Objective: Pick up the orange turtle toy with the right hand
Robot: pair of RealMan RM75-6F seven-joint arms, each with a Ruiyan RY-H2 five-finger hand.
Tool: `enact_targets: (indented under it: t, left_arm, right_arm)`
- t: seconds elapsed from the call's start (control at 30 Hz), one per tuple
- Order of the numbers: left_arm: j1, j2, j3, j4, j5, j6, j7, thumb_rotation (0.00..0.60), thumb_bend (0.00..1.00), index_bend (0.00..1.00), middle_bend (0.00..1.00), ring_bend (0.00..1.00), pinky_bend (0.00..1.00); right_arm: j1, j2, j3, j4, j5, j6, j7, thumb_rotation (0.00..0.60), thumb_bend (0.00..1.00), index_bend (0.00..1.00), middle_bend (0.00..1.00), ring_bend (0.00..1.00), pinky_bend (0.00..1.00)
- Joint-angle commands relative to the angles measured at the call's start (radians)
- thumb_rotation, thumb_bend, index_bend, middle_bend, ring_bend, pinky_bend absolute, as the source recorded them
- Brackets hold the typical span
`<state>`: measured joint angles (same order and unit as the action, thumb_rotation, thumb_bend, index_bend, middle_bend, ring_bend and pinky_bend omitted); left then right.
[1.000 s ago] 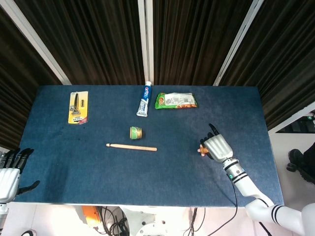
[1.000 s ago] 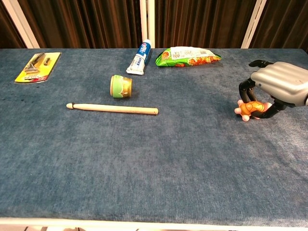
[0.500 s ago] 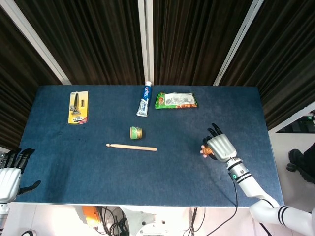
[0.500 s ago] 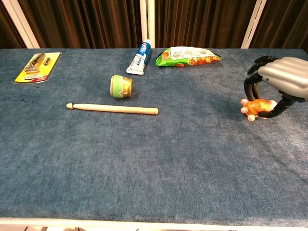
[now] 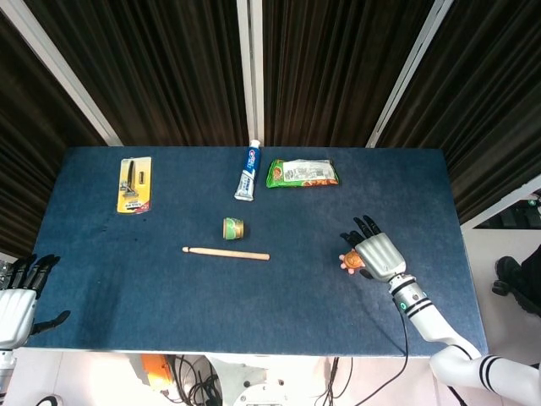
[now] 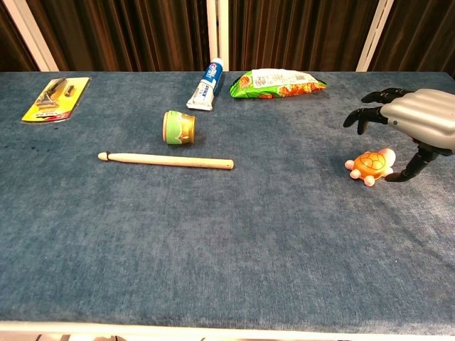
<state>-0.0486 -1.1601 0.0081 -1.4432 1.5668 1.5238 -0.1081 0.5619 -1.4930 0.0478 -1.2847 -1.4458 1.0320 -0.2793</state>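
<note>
The orange turtle toy [image 6: 370, 165] [image 5: 350, 261] lies on the blue table at the right side, shell up. My right hand [image 6: 409, 121] [image 5: 376, 252] hovers just above and to the right of it, fingers spread and lifted off the toy. Its thumb [image 6: 412, 167] points down close beside the turtle's right side; I cannot tell if it touches. Nothing is held in that hand. My left hand [image 5: 17, 292] sits off the table's near left corner with fingers apart and empty; only the head view shows it.
A wooden stick [image 6: 166, 160] and a small green jar [image 6: 178, 127] lie mid-table. At the far side are a toothpaste tube [image 6: 205, 84], a green snack bag [image 6: 277, 83] and a yellow razor pack [image 6: 57, 98]. The table's right edge [image 5: 463, 254] is well away from the turtle.
The right hand's fingers, curled around the turtle before, have spread and lifted. The turtle now sits free on the table. The left hand has not moved.
</note>
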Motion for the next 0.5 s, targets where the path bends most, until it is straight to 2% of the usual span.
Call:
enact_targets:
  t: [0.03,0.23,0.4,0.5]
  left_arm:
    - [0.000,0.000,0.000,0.001,-0.001,-0.001,-0.002,0.600,0.12,0.11,0.08,0.00,0.03]
    - [0.000,-0.002,0.001,0.009,-0.004,-0.005,-0.010,0.600,0.12,0.11,0.08,0.00,0.03]
    - [0.001,-0.004,0.000,0.016,-0.006,-0.005,-0.017,0.600,0.12,0.11,0.08,0.00,0.03]
    - [0.001,-0.004,0.000,0.017,-0.005,-0.004,-0.018,0.600,0.12,0.11,0.08,0.00,0.03]
  right_arm:
    - [0.004,-0.008,0.001,0.009,0.003,-0.007,-0.002,0.600,0.08,0.33,0.33,0.01,0.00]
    - [0.006,-0.036,0.003,0.046,-0.004,0.004,0.002,0.600,0.18,0.63,0.54,0.15,0.00]
    - [0.000,-0.076,0.006,0.095,-0.027,0.050,0.005,0.600,0.37,0.94,0.77,0.30,0.00]
    - [-0.003,-0.089,0.005,0.115,-0.033,0.062,0.008,0.600,0.40,1.00,0.84,0.34,0.00]
